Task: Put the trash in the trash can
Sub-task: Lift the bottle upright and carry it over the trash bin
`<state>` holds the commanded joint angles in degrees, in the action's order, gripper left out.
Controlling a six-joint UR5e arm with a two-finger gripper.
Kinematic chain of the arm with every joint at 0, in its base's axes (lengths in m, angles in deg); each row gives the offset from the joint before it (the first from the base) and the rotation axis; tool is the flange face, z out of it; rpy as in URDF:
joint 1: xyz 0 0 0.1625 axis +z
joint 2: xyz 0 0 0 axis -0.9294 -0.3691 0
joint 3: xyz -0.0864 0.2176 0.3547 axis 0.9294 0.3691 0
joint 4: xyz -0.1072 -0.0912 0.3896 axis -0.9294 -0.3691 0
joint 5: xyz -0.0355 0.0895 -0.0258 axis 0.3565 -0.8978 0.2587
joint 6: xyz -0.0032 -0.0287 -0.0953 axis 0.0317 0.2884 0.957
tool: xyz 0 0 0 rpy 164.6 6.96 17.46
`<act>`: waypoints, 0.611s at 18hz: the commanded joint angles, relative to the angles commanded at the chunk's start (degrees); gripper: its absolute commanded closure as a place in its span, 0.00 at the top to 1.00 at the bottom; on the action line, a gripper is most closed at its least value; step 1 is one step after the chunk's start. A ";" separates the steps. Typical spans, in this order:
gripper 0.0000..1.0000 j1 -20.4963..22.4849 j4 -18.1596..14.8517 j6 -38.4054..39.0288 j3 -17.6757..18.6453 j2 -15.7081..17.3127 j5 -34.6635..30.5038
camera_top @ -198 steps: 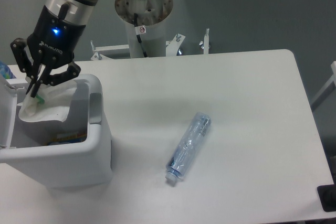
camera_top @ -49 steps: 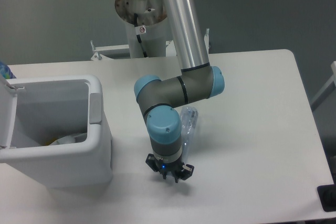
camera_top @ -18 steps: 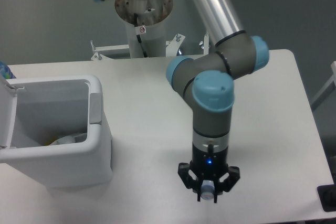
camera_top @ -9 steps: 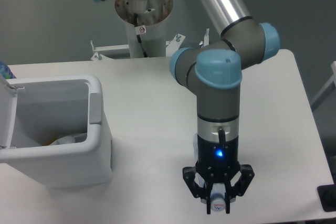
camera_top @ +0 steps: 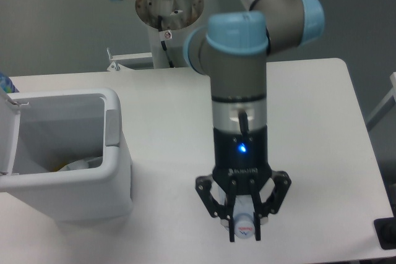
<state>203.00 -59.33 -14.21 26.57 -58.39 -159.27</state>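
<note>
White table on a grey floor, lit evenly from above

The white table (camera_top: 322, 122) fills most of the view, its rounded far corner at the upper right, its matt top catching soft shadows. Beyond it lies a plain grey floor (camera_top: 55, 23). A white pedestal (camera_top: 168, 26) with a rusty bolted flange stands just behind the table's far edge, beside a low white metal frame (camera_top: 133, 60). A dark object (camera_top: 387, 233) pokes in at the lower right corner.
</note>
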 joint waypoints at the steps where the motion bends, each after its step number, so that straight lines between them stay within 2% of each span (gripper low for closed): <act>1: 0.33 -0.53 0.79 1.13 0.09 0.53 0.09; 3: 0.33 -0.88 1.68 2.90 -0.17 1.32 0.09; 5: 0.34 -3.33 2.56 3.69 -0.88 2.28 0.00; 11: 0.34 -6.68 2.74 8.96 -1.05 6.24 0.00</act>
<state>196.32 -56.60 -5.25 25.52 -52.15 -159.27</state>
